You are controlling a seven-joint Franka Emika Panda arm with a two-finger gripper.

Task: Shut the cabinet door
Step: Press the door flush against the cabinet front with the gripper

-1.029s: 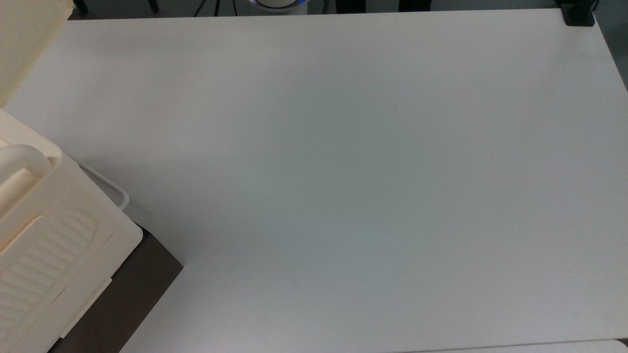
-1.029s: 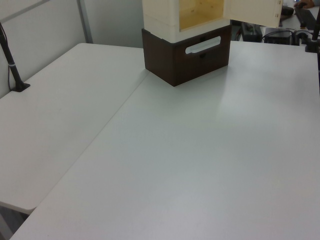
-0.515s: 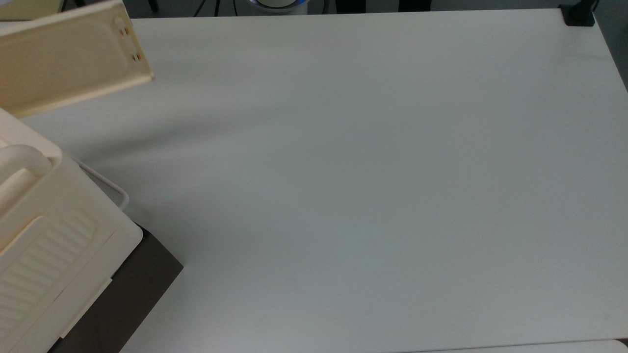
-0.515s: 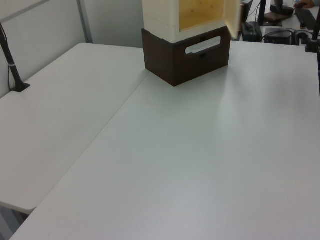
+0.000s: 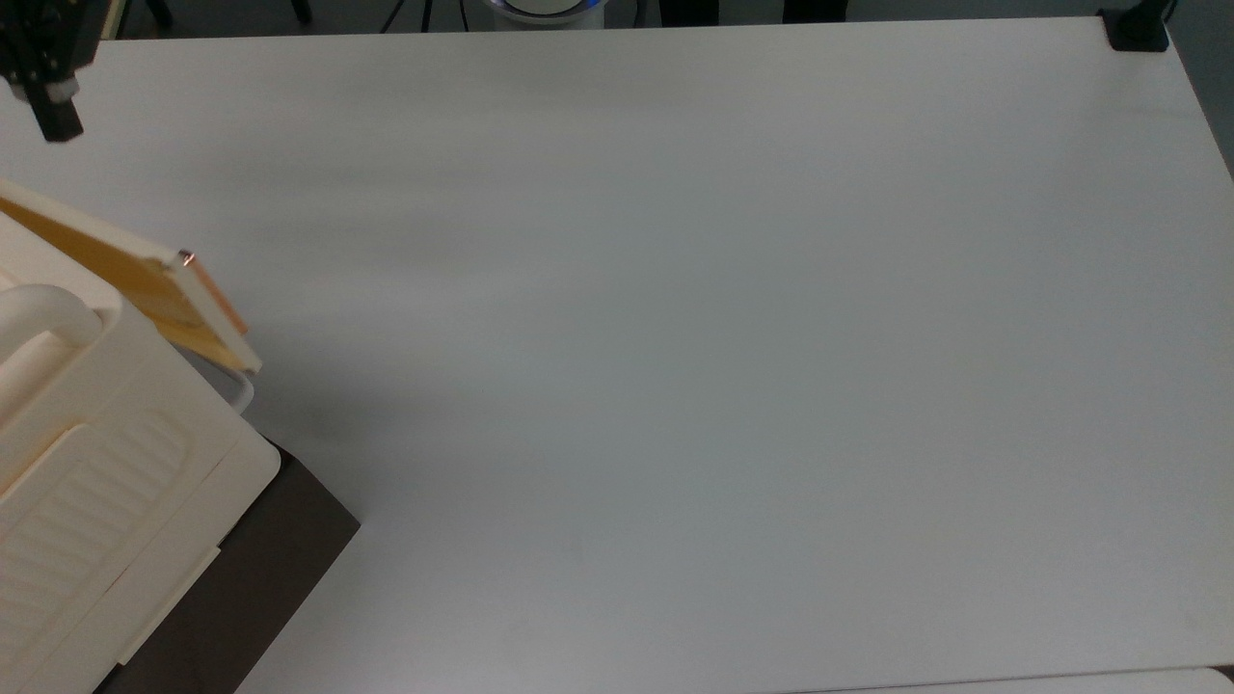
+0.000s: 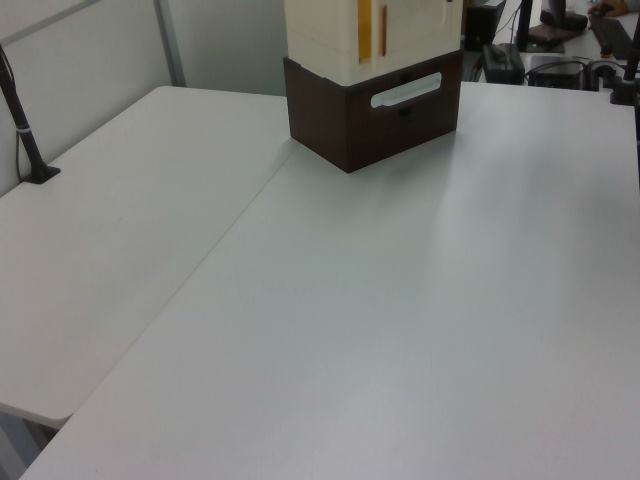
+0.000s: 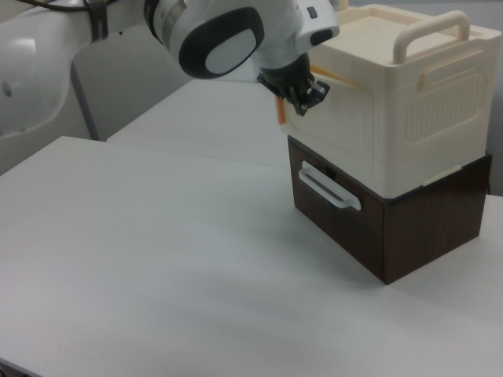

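One cabinet door (image 7: pixel 336 135) is almost shut on the cream cabinet (image 7: pixel 428 98), on the right view's right, with a thin gap at its orange edge. My gripper (image 7: pixel 303 93) hangs just beside that edge, and it is closed.

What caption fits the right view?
Robot pincer beside the nearly shut cabinet door of a cream cabinet on a brown drawer box.
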